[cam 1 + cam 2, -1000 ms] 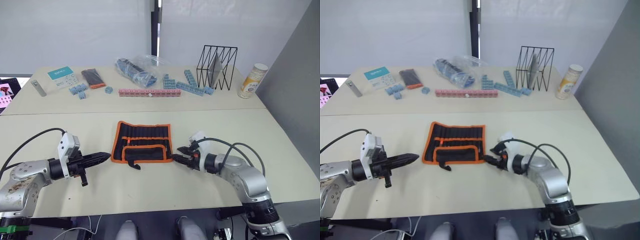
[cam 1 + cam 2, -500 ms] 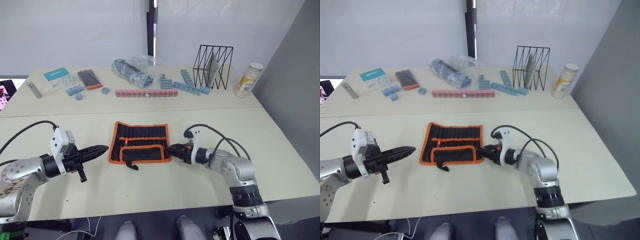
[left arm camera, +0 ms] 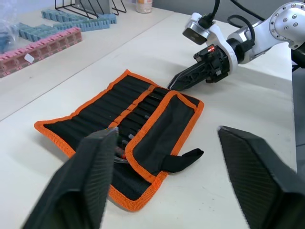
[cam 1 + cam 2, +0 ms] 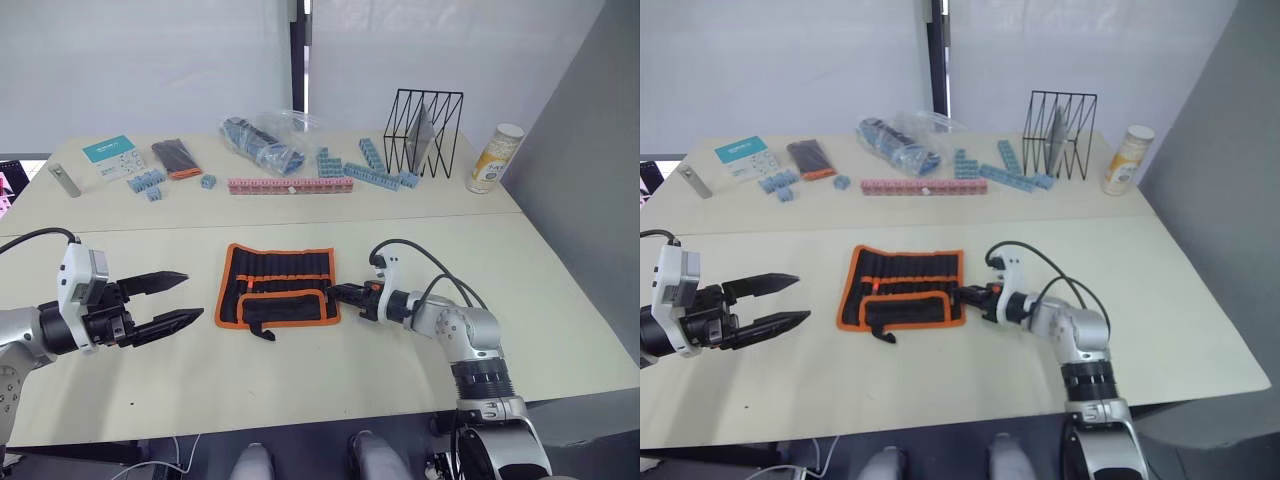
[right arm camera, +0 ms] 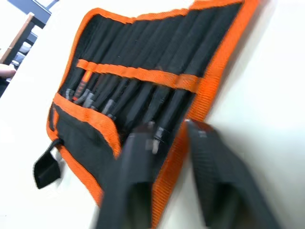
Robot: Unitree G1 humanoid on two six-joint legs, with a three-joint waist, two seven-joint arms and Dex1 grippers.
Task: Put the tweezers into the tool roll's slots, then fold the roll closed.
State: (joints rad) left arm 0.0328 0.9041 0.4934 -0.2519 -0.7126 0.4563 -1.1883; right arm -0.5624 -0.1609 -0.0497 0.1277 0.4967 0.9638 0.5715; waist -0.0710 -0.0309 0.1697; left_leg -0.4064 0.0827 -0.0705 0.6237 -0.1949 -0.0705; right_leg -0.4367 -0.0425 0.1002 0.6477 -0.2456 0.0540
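Tool roll [image 4: 282,284] lies open on the near table [image 4: 560,300], roughly centred between the two arms. Orange piping runs round its edge, and an orange band crosses the slots [image 5: 143,76]. The bottom flap [image 3: 162,129] is folded up over the lower part, with a short black tab [image 3: 183,160] sticking out from its near edge.

Tweezers [image 5: 109,102] sit in the slots — slim dark shafts side by side, ends showing just above the flap's edge. One piece near the roll's left end has an orange-red handle.

Right gripper [image 4: 335,292] is at the roll's right edge, near the flap's corner, low over the table. Its fingers are slightly parted in the right wrist view, one tip over the orange piping, the other over the black end slot. Whether they pinch the fabric I cannot tell.

Left gripper [image 4: 170,297] is off to the left of the roll, apart from it, fingers spread wide and holding nothing.

Far table: wire rack [image 4: 427,120], a cylindrical container [image 4: 490,158], pink strip of blocks [image 4: 290,185], blue blocks [image 4: 375,170], plastic bag [image 4: 265,135], a small black-and-orange flat item [image 4: 172,158], a teal-and-white card [image 4: 108,150], a grey bar [image 4: 62,180].
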